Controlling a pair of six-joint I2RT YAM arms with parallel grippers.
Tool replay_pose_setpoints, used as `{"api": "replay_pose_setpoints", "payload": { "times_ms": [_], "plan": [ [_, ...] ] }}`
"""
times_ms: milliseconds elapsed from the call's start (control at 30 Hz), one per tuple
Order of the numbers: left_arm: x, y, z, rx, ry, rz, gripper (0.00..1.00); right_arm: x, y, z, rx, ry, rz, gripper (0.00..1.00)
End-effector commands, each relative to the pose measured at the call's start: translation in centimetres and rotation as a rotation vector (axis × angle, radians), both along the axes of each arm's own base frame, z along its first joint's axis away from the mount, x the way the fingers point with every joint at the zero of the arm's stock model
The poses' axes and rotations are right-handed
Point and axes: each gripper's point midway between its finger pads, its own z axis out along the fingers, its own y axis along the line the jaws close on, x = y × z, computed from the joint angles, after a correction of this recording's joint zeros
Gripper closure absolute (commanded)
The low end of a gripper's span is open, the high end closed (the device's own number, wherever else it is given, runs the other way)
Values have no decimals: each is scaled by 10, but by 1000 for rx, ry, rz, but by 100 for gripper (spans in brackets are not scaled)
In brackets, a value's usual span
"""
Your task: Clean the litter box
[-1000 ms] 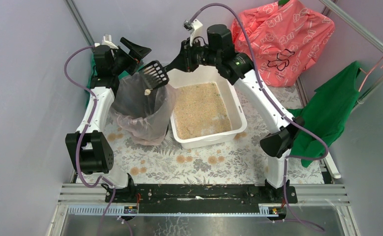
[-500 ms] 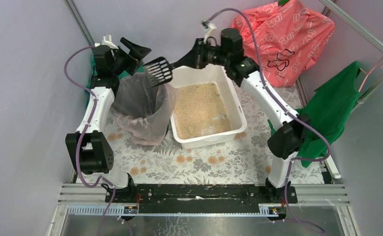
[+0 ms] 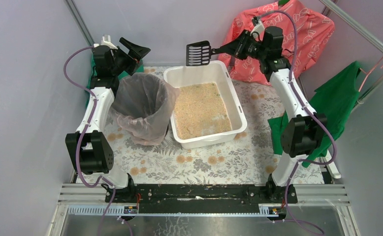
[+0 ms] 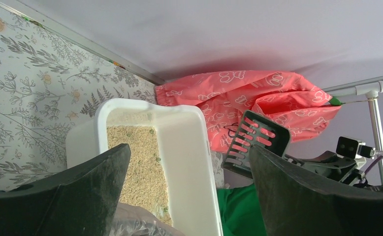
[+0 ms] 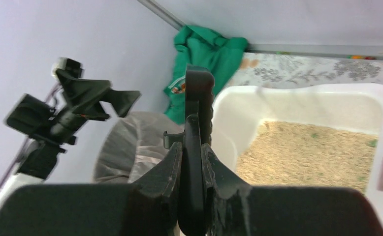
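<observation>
Litter box [image 3: 210, 139] mid-table [image 3: 204, 162], tan granules inside. Black bin with clear bag [image 3: 136, 125] just beside box, at its 9 o'clock. Right hand [image 3: 230, 48] clamped on handle of black slotted scoop [image 3: 198, 52]; scoop raised in air near box's 12 o'clock rim. Left hand [image 3: 132, 53] spread wide, holding nothing, hovering at bin's 11 o'clock.

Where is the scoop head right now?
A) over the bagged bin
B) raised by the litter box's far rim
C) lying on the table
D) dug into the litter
B: the right gripper holds the black scoop aloft at the far rim of the litter box, clear of the lined bin.
</observation>
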Motion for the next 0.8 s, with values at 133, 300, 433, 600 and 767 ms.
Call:
{"api": "replay_pose_setpoints", "payload": {
  "times_ms": [133, 300, 433, 600, 767],
  "plan": [
    [21, 22, 37, 7, -105, 113, 1, 39, -6, -75, -255, 105, -60, 100],
    [41, 24, 34, 8, -113, 135, 1, 47, -11, -124, -328, 191, -69, 100],
    [45, 17, 35, 22, -109, 98, 1, 40, -12, -153, -362, 259, -70, 100],
    [24, 10, 22, 29, -52, 54, 1, 44, -4, -178, -408, 341, -72, 100],
    [1, 10, 20, 106, -36, 38, 1, 66, 8, -189, -430, 419, -91, 100]
  ]
}}
